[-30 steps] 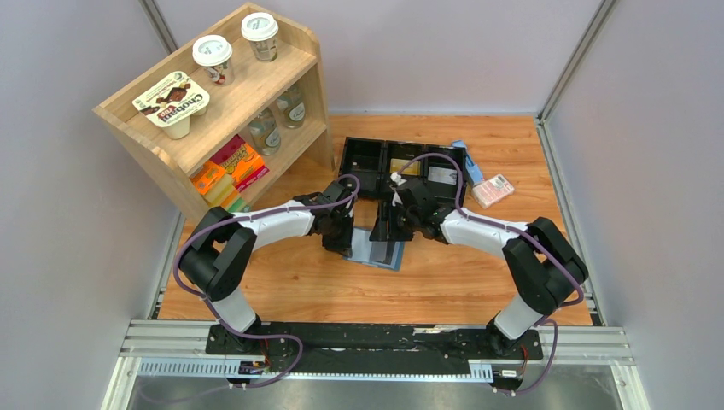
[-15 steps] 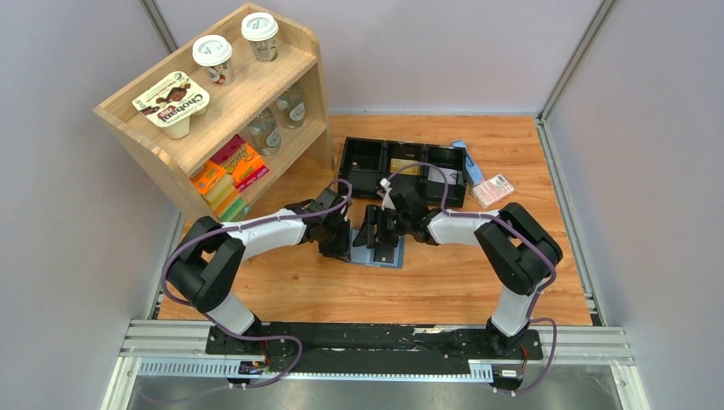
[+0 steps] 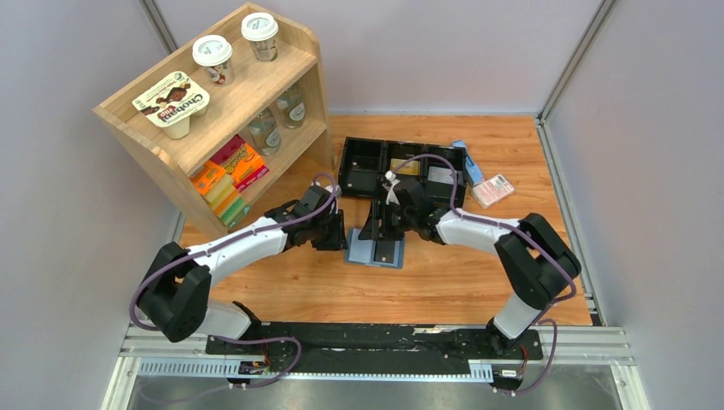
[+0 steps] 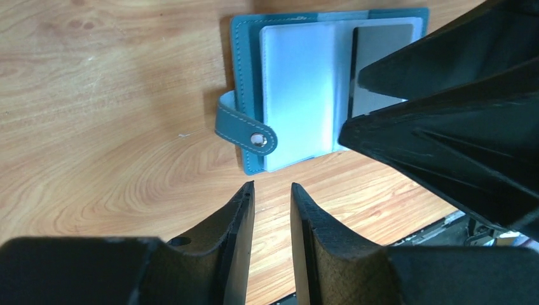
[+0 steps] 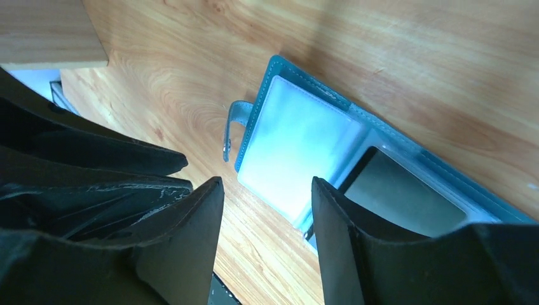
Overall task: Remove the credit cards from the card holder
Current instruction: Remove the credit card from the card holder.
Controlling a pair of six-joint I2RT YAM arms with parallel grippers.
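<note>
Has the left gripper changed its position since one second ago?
Yes. The left gripper has moved up, away from the table top.

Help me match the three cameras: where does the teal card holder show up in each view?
Top external: card holder lies open near the middle of the table.
Left wrist: top centre, its right part hidden behind the other arm.
Right wrist: centre to lower right, running off behind the fingers.
Shared landmark: the black card in its pocket.
</note>
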